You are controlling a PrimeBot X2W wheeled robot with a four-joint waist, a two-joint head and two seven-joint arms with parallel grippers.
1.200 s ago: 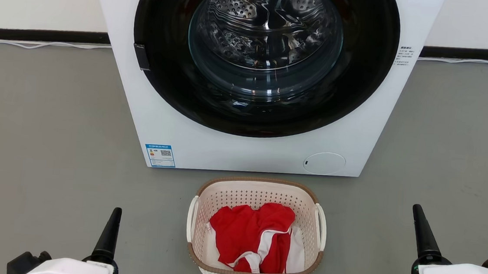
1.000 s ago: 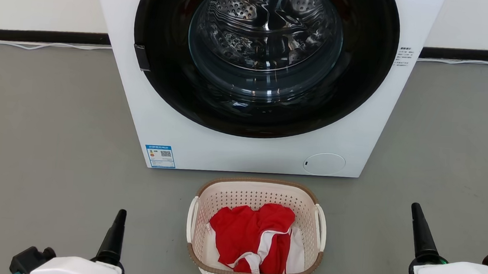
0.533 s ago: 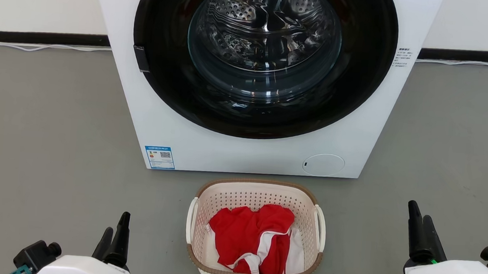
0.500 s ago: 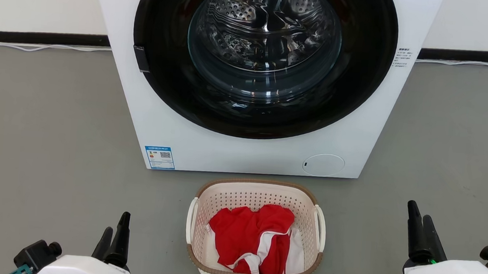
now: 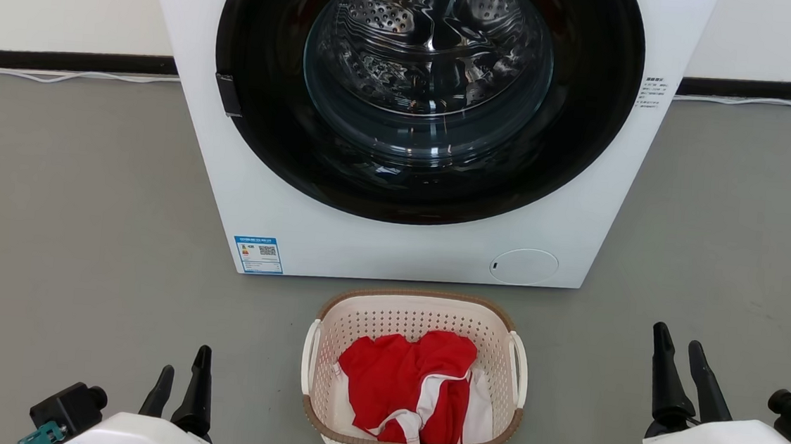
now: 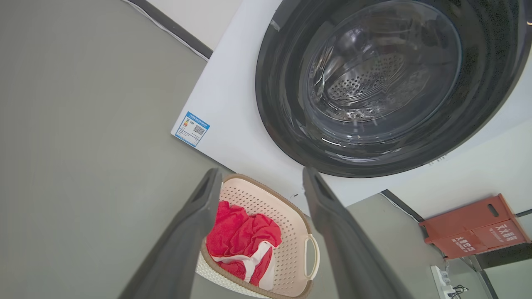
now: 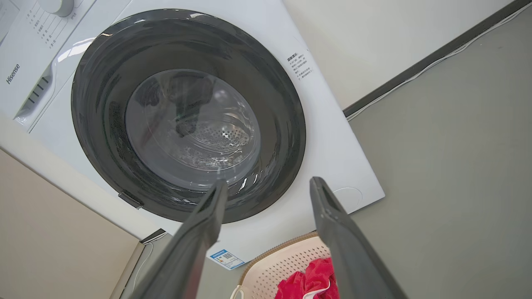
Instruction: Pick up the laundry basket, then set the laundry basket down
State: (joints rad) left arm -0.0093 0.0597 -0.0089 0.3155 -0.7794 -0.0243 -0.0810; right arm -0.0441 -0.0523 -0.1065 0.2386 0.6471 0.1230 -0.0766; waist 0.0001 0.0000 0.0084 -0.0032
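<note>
Left gripper and right gripper gape empty either side of the laundry basket on the floor, well apart from it — bring both in level onto its side handles, seemingly thin — clear of the washing machine just behind.

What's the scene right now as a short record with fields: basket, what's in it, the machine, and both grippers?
basket: laundry basket on the grey floor, just in front of the washing machine, not lifted
contents: red and white garment
left gripper: jaws open, empty, left of the basket, apart from it
right gripper: jaws open, empty, right of the basket, apart from it
</note>
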